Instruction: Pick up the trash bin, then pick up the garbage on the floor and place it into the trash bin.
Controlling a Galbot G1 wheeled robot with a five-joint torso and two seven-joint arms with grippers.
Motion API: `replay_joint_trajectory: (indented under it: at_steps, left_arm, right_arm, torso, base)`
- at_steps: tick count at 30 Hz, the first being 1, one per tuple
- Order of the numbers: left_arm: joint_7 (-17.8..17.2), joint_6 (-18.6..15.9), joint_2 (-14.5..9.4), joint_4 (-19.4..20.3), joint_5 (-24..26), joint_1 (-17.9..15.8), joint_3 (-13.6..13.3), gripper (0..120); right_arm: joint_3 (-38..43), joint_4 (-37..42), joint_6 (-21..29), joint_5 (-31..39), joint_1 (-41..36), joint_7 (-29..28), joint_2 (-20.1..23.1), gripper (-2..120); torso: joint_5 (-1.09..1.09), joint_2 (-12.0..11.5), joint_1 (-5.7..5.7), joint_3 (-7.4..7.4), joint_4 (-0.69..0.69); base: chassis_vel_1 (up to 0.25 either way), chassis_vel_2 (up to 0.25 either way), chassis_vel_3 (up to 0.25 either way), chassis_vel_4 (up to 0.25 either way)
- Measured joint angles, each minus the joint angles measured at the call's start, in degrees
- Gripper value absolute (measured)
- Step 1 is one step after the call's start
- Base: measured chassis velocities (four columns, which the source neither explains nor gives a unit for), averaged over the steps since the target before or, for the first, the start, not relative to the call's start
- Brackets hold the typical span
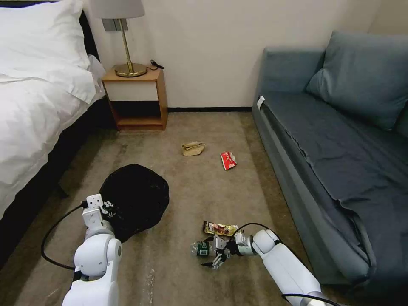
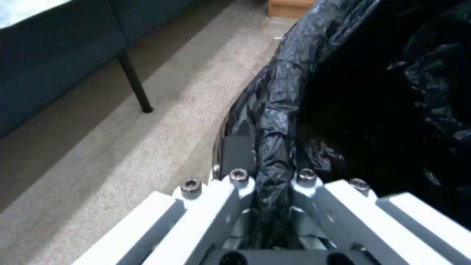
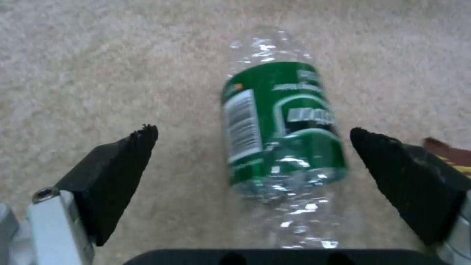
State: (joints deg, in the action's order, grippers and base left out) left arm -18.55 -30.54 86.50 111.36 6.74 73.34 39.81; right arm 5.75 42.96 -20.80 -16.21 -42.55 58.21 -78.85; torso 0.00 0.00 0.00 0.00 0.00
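Observation:
The trash bin, wrapped in its glossy black bag, is at the left on the carpet. My left gripper is shut on the bag-covered rim. The garbage lies scattered. A clear bottle with a green label lies on its side between the fingers of my open right gripper. In the right wrist view the bottle is between both black pads, untouched. A brown-yellow snack wrapper lies just beyond it. Farther off are a red-and-white packet and crumpled tan paper.
A bed with dark legs borders the left side. A wooden nightstand with a brass lamp stands against the far wall. A blue sofa runs along the right. Open carpet lies between them.

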Motion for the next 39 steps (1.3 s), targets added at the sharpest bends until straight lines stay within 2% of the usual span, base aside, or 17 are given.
replay_joint_trajectory:
  at_steps: [21, 24, 25, 26, 28, 29, 31, 32, 34, 39]
  left_arm:
    - [0.0, 0.6, 0.2, 0.9, -0.2, 1.4, 0.1, 1]
    - [0.2, 0.8, 0.3, 0.9, -0.3, 1.8, 0.1, 1]
    - [0.2, 0.9, 0.3, 0.9, -0.3, 1.8, 0.1, 1]
    - [0.2, 0.9, 0.3, 0.9, -0.3, 1.8, 0.1, 1]
    - [0.2, 0.9, 0.3, 0.9, -0.3, 1.8, 0.1, 1]
    - [0.2, 0.9, 0.3, 0.9, -0.3, 1.8, 0.1, 1]
    - [0.2, 0.9, 0.3, 1.0, -0.3, 1.7, 0.1, 1]
    - [0.2, 0.9, 0.3, 1.0, -0.3, 1.7, 0.1, 1]
    - [0.2, 0.9, 0.4, 1.1, -0.4, 1.7, 0.0, 1]
    - [0.2, 0.8, 0.5, 1.2, -0.6, 1.4, -0.4, 1]
  right_arm:
    - [1.3, -5.1, -1.2, -2.2, 1.9, -1.2, -1.6, 99]
    - [1.5, -5.6, -1.2, -2.4, 1.9, -1.7, -1.7, 92]
    - [1.6, -5.7, -1.2, -2.5, 1.9, -1.7, -1.7, 86]
    - [1.6, -5.7, -1.2, -2.5, 1.9, -1.7, -1.7, 86]
    - [1.9, -5.8, -1.2, -2.5, 1.7, -1.9, -1.6, 74]
    - [1.9, -5.8, -1.2, -2.5, 1.7, -1.9, -1.6, 74]
    - [2.1, -5.9, -1.2, -2.5, 1.5, -2.0, -1.6, 64]
    - [2.1, -5.9, -1.2, -2.5, 1.5, -2.0, -1.6, 64]
    - [2.3, -5.9, -1.2, -2.4, 1.2, -2.1, -1.6, 51]
    - [2.4, -5.7, -1.3, -2.4, 1.2, -2.0, -1.4, 39]
  torso:
    - [0.00, 0.0, 0.00, 0.00, 0.00]
    - [0.00, 0.0, -0.01, 0.00, 0.00]
    - [0.00, 0.0, 0.00, 0.00, 0.00]
    - [0.00, 0.0, 0.00, 0.00, 0.00]
    - [0.00, 0.0, -0.01, 0.00, 0.00]
    - [0.00, 0.0, -0.01, 0.00, 0.00]
    - [0.00, 0.0, 0.00, 0.00, 0.00]
    - [0.00, 0.0, 0.00, 0.00, 0.00]
    - [0.01, 0.0, 0.00, 0.00, 0.00]
    - [0.01, 0.0, -0.01, 0.00, 0.00]
  base:
    - [0.000, 0.000, 0.000, 0.000]
    - [0.000, 0.000, 0.000, 0.000]
    - [0.000, 0.000, 0.000, 0.000]
    - [0.000, 0.000, 0.000, 0.000]
    - [0.000, 0.000, 0.000, 0.000]
    - [0.000, 0.000, 0.000, 0.000]
    - [0.000, 0.000, 0.000, 0.000]
    - [0.000, 0.000, 0.000, 0.000]
    - [0.000, 0.000, 0.000, 0.000]
    - [0.000, 0.000, 0.000, 0.000]
